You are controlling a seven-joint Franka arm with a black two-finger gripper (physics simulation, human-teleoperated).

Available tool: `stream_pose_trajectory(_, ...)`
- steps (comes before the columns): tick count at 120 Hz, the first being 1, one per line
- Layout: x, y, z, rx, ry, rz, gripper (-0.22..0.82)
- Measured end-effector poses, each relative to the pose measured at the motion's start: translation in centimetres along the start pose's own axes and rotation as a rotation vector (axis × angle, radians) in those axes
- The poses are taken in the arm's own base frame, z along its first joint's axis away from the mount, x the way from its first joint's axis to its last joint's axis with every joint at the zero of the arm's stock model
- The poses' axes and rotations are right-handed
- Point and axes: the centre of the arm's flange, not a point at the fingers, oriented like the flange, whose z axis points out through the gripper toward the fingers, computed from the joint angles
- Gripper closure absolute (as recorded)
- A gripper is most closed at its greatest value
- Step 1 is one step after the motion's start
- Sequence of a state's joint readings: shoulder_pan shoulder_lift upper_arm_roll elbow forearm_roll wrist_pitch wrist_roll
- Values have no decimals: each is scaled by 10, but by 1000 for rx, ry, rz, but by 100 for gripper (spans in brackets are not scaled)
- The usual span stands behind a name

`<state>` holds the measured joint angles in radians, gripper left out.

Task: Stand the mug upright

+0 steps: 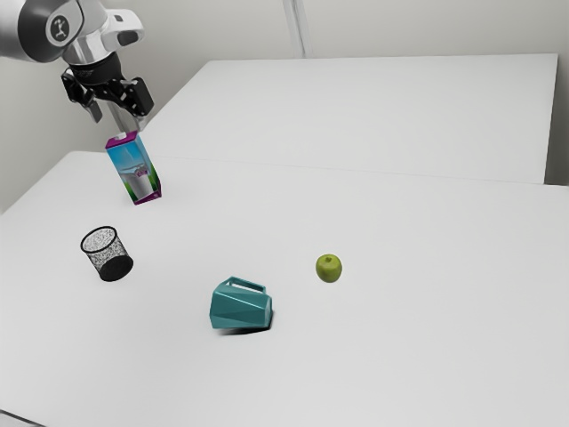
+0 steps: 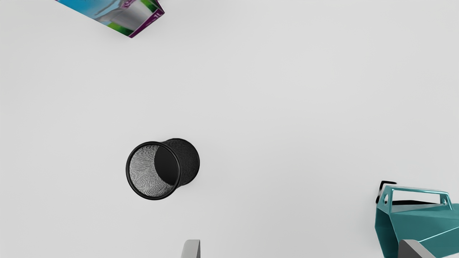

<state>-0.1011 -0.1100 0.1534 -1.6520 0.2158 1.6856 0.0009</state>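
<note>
Well, starting at the exterior view's left, you have a black pot (image 1: pixel 108 253) on the smooth white table (image 1: pixel 400 356). It is round, made of thin mesh with lots of tiny holes, and it has a thick ring for a rim and a dark, flat bottom. It stands with its open top up.

Next you see the box (image 1: pixel 133 166), tall with flat sides. It has purple ends, and blue, green and gray on its front. It stands up near the pot, farther back in the exterior view.

Then comes your mug (image 1: pixel 240 307), near the middle of the table. It is blue-green, hard and a bit shiny, with flat sides that meet in sharp folds. It lies on its side, so it is not upright. Its boxy handle sticks up, and you can see a small round hole at each end of it. A dark shadow sits by it.

Last, past the mug, is a green apple (image 1: pixel 329 268), round and smooth, with a little dip on top.

Your white and gray arm (image 1: pixel 22 31) comes in from the exterior view's upper left. Your black claw (image 1: pixel 127 124) hangs high and points down, well apart from the mug. Its gray fingers (image 2: pixel 191 249) are spread wide, with nothing pinched in them. In the wrist view, one finger covers a bit of the mug.
</note>
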Motion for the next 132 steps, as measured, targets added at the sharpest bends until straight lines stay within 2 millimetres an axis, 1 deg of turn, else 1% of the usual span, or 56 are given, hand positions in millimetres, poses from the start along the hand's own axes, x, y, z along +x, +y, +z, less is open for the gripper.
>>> stream_pose_trajectory(19,1,1,3,-3,5,11,0)
stream_pose_trajectory(28,1,4,11,-10,2,18,0)
stream_pose_trajectory(38,2,5,14,-21,10,22,0)
stream_pose_trajectory(48,0,8,31,-94,-18,7,0)
stream_pose_trajectory(55,-5,9,49,-164,-52,-18,0)
stream_pose_trajectory(68,-17,4,92,-311,-137,-104,0)
stream_pose_trajectory(76,-26,6,116,-393,-189,-157,0)
stream_pose_trajectory(86,-40,8,151,-493,-267,-230,0)
stream_pose_trajectory(93,-45,8,172,-543,-310,-279,0)
stream_pose_trajectory(107,-59,18,220,-643,-418,-369,0)
stream_pose_trajectory(122,-70,27,257,-710,-504,-446,0)
stream_pose_trajectory(132,-73,32,277,-737,-548,-486,0)
